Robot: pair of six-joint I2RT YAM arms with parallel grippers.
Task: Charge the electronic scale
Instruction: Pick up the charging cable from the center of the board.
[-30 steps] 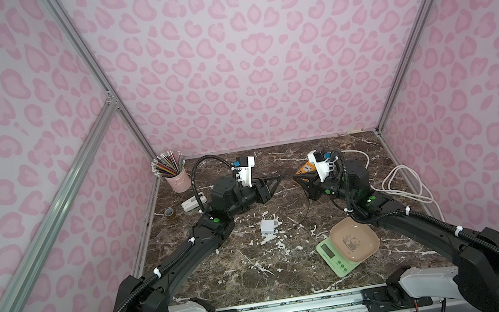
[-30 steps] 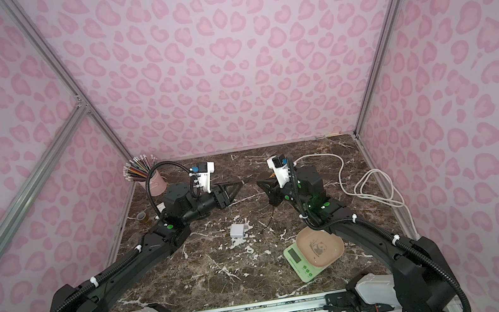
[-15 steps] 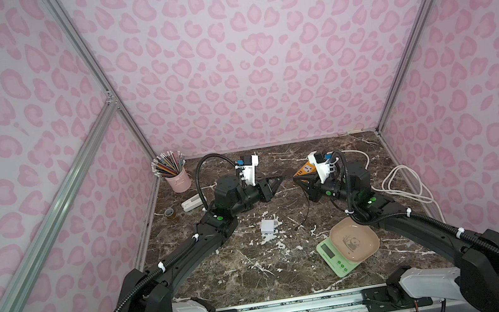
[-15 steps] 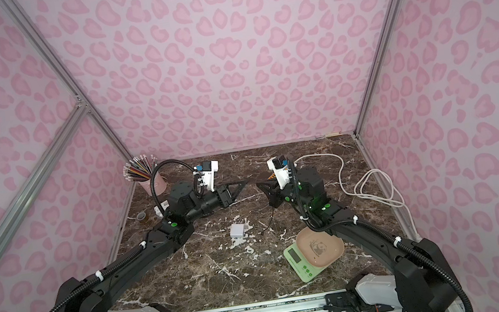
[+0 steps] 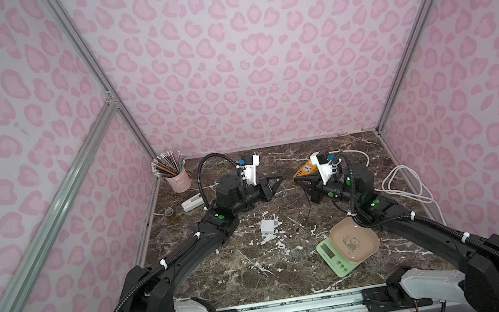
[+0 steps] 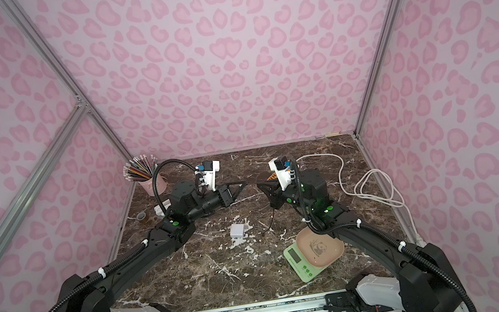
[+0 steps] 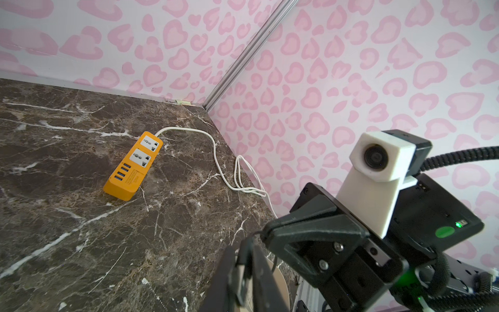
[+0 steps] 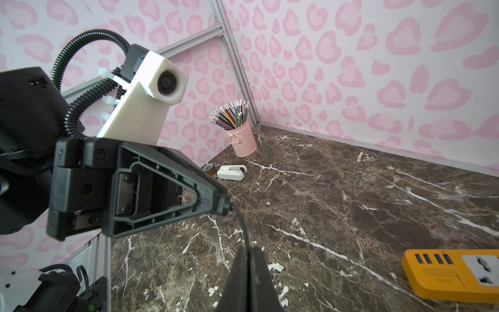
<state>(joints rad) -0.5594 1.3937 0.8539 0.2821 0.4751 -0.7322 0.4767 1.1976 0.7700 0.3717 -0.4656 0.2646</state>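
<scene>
One electronic scale, pale green with a beige panda-printed tray on top, sits at the front right of the marble bench, close against the right arm. Toward the middle lies a white cube charger, and above the bench behind it the left gripper and right gripper face each other, tips near. The right one is pressed together on a thin black cable whose loose length trails down toward the bench. Behind the right gripper an orange power strip lies with its white cord looping along the right wall, and a pink cup of pencils stands in the back left corner.
</scene>
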